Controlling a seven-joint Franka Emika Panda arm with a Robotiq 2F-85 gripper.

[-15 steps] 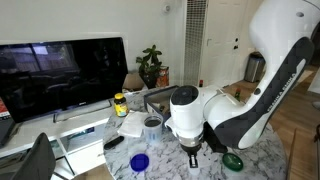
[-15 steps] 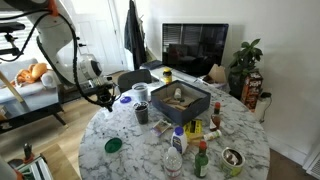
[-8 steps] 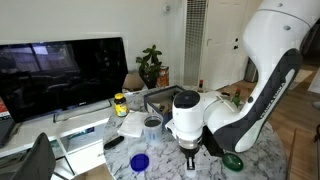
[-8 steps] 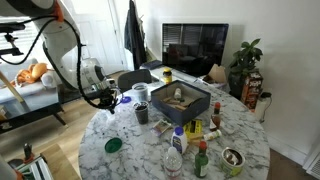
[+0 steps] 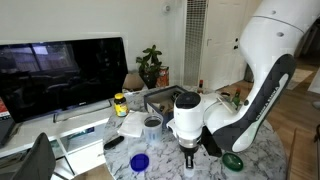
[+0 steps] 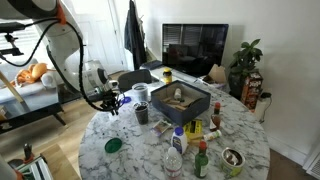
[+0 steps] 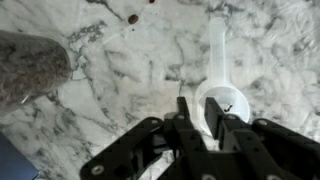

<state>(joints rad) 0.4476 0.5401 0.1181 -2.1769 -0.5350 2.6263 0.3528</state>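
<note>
In the wrist view a white plastic scoop point(image 7: 228, 98) lies on the marble table point(image 7: 120, 60), its handle pointing away from me. My gripper point(image 7: 203, 118) is low over it, the two black fingers point(image 7: 185, 112) only narrowly apart, astride the near-left rim of the scoop's bowl. I cannot tell whether the pads still touch the rim. In both exterior views the gripper point(image 5: 189, 160) point(image 6: 108, 104) points straight down at the tabletop near the table's edge.
A grey cup point(image 7: 30, 65) stands to the left of the scoop and a blue lid point(image 5: 139, 161) lies close by. A green lid point(image 5: 232, 160), a dark tray point(image 6: 180, 100), bottles point(image 6: 200, 160) and a television point(image 5: 60, 70) stand further off.
The fingers have parted a little from a tight close. The arm has moved down and a little sideways, ending lower over the table.
</note>
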